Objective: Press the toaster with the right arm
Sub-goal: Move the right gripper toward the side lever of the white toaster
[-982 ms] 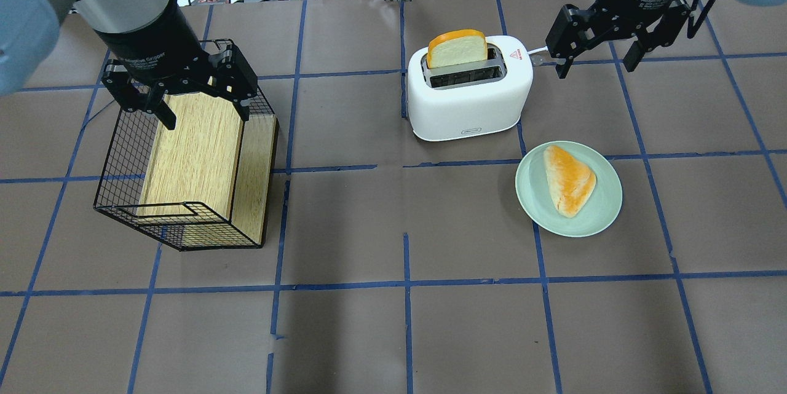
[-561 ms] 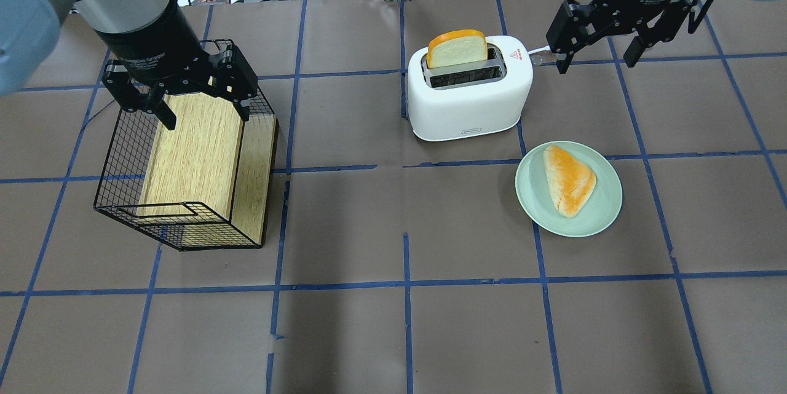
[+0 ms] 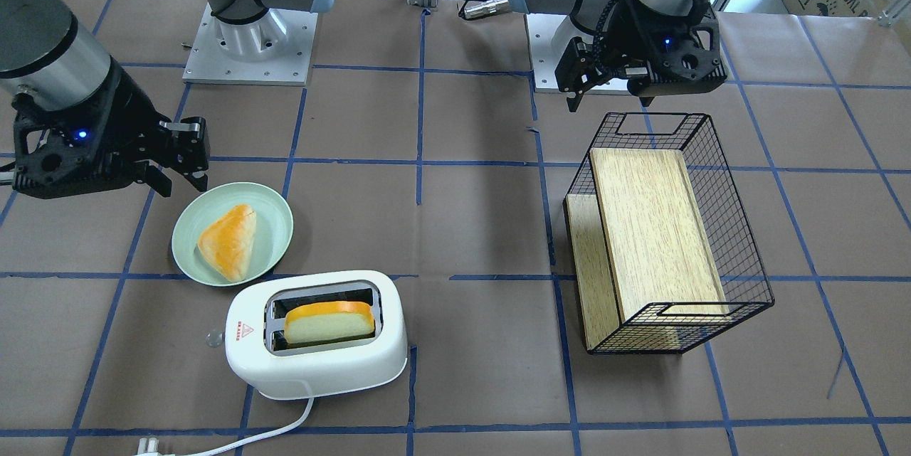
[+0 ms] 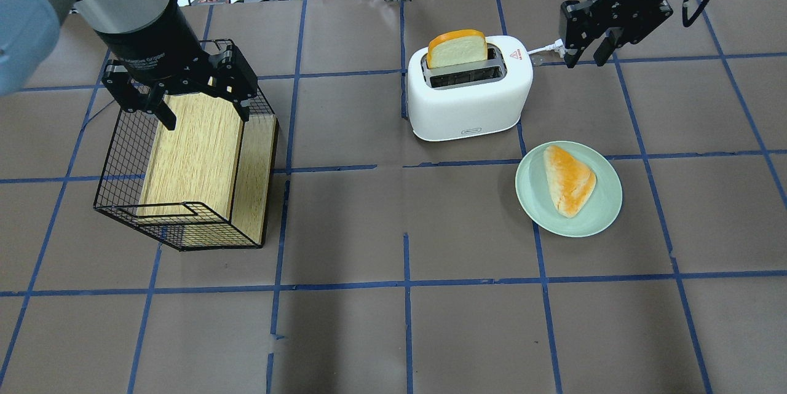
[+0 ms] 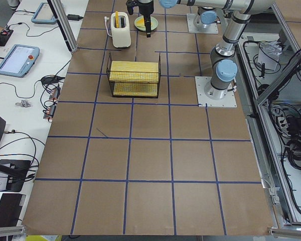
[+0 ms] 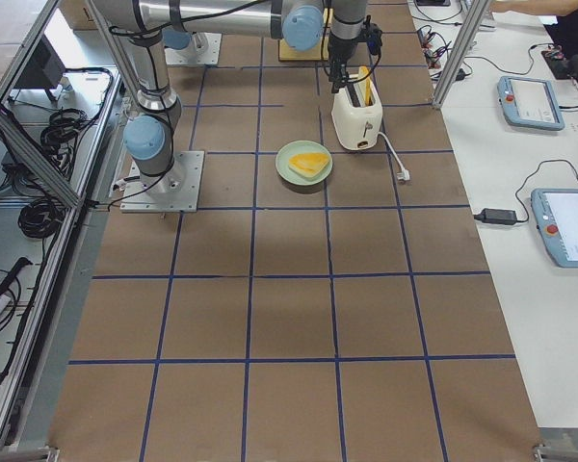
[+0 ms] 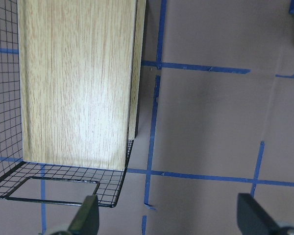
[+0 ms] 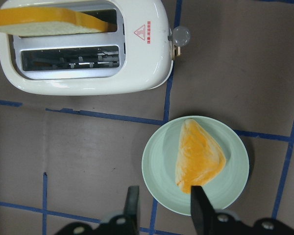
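A brown paper-covered table (image 4: 430, 320) marked into squares with blue tape carries everything here. The white rounded plastic two-slot toaster (image 4: 467, 99) stands toward the far side, right of centre in the overhead view. A slice of bread with an orange crust (image 4: 458, 48) stands tall out of its far slot. The clear knob (image 8: 180, 35) sticks out from the end with the red triangle mark.

Judging by the high slice, the press is not yet done. The right arm's black two-finger gripper (image 4: 584, 62) hangs off the knob end of the toaster, near it but touching nothing. What seems left is to line up over the knob and push down.

Its fingers (image 8: 200, 208) are drawn in to a narrow gap, not meeting, and hold nothing. In the wrist view they point down with the pale green round plate (image 4: 605, 209) below, which carries a triangular orange-topped pastry (image 4: 569, 179).

The left gripper (image 4: 206, 118) hovers over the black wire basket (image 4: 123, 160) holding light wooden boards (image 4: 197, 154). Its fingers (image 7: 88, 215) are spread wide and empty.
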`<state>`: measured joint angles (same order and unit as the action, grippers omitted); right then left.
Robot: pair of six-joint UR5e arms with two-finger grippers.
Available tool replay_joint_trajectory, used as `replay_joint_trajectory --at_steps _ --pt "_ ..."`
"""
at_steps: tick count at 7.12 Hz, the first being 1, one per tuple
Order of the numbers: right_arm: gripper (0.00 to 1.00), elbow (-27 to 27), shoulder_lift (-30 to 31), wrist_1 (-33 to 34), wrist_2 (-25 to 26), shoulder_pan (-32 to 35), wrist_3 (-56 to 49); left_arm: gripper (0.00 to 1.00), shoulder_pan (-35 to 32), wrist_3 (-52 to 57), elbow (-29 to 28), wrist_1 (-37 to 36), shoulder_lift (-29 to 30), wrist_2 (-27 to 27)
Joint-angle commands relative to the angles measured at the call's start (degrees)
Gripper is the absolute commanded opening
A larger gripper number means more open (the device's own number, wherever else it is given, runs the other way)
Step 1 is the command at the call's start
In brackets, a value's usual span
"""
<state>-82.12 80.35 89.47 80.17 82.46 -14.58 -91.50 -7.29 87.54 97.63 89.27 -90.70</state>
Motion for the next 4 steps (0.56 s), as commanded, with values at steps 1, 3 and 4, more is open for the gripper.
replay_joint_trajectory --at_steps 1,3,4 --pt "0.01 0.12 -4.48 3.31 -10.25 -6.50 -6.14 1.00 0.00 0.00 -0.09 0.02 -0.06 0.00" --pt "0.01 1.34 -8.96 6.23 -13.26 -6.79 -6.16 1.00 0.00 0.00 0.00 -0.07 -0.06 0.00" --pt "0.01 2.22 -12.90 9.63 -14.50 -6.27 -5.73 1.00 0.00 0.00 0.00 0.02 0.03 0.00"
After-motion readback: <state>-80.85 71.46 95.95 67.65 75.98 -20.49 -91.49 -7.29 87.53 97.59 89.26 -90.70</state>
